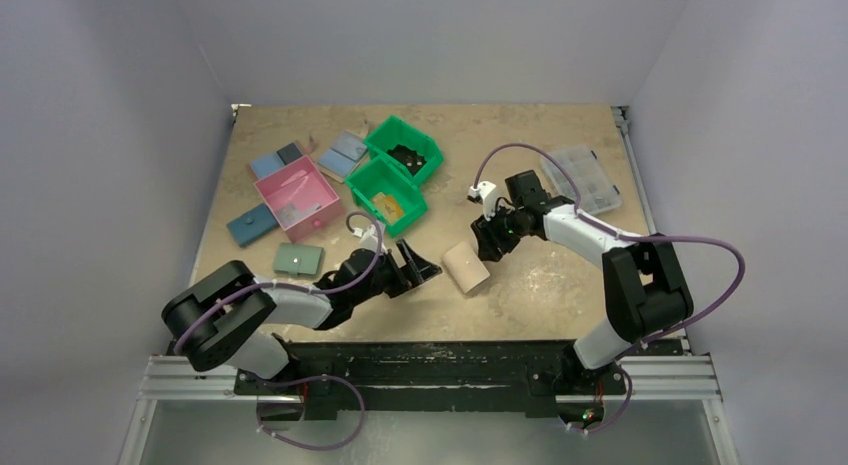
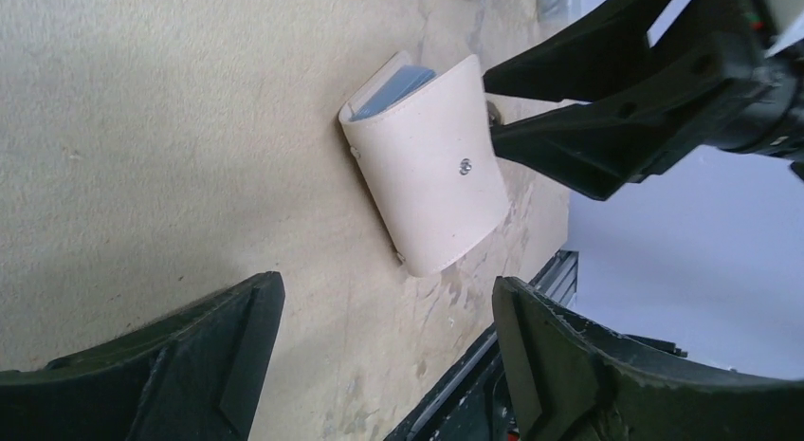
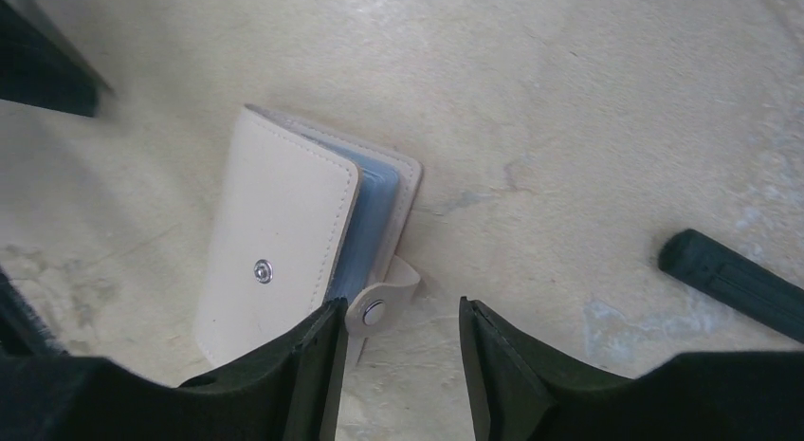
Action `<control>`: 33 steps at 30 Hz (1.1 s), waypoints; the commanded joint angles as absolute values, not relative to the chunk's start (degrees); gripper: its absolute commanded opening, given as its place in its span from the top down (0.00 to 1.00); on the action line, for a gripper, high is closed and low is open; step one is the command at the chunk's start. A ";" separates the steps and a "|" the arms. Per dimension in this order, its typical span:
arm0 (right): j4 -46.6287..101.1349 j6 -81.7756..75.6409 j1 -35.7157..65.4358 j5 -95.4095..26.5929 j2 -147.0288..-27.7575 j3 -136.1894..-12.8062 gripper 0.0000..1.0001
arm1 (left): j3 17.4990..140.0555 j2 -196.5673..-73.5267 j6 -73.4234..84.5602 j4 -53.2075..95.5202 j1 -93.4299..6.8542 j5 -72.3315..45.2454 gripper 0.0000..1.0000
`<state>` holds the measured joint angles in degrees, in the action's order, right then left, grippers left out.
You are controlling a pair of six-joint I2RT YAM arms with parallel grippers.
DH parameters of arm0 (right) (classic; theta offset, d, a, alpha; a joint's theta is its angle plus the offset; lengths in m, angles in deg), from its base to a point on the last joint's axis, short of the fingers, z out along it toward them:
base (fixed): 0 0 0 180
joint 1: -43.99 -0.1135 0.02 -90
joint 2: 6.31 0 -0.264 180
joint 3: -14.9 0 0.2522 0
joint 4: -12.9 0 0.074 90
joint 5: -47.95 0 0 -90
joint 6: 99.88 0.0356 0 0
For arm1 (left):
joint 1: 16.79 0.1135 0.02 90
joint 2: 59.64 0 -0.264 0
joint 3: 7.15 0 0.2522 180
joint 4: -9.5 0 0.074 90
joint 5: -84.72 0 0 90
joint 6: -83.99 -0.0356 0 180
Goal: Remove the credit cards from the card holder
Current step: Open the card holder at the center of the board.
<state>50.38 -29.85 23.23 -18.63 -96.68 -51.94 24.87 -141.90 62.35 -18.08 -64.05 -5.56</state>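
I count two arms of mine, so two end effectors: left end effector (image 1: 424, 263) and right end effector (image 1: 489, 247). Between them lies one card holder (image 1: 466, 267), with two snap studs (image 3: 262, 269) showing on it; its blue leaves sit too tight to count. At 11 o'clock on the worktop (image 1: 540, 285) stand three bins: far green bin (image 1: 383, 137), near green bin (image 1: 365, 175) and one pink bin (image 1: 318, 221). At 1 o'clock sits one clear organiser (image 1: 582, 180). At 9 o'clock lie one sage-green wallet (image 1: 298, 259) and one dark-blue wallet (image 1: 252, 225). Around the pink bin are four blue-grey flat pieces (image 1: 266, 165).
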 commanded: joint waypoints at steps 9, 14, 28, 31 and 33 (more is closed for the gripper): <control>52.39 -30.64 17.98 -1.06 -95.53 -55.77 0.41 | 26.87 -143.70 61.93 -25.52 -64.42 -8.64 0.08; 52.29 -30.80 14.60 -0.12 -97.76 -56.41 0.41 | 26.84 -142.97 62.08 -26.21 -64.59 -8.08 0.07; 52.25 -31.46 12.61 -0.81 -98.43 -56.41 0.41 | 31.91 -148.31 61.92 -12.25 -64.62 -5.48 0.44; 51.31 -30.65 13.10 -3.40 -97.58 -56.16 0.42 | 32.40 -148.84 61.04 -9.65 -64.58 -5.46 0.62; 50.14 -29.74 13.73 -5.93 -97.14 -55.71 0.42 | 32.32 -148.56 60.52 -7.72 -64.60 -3.77 0.66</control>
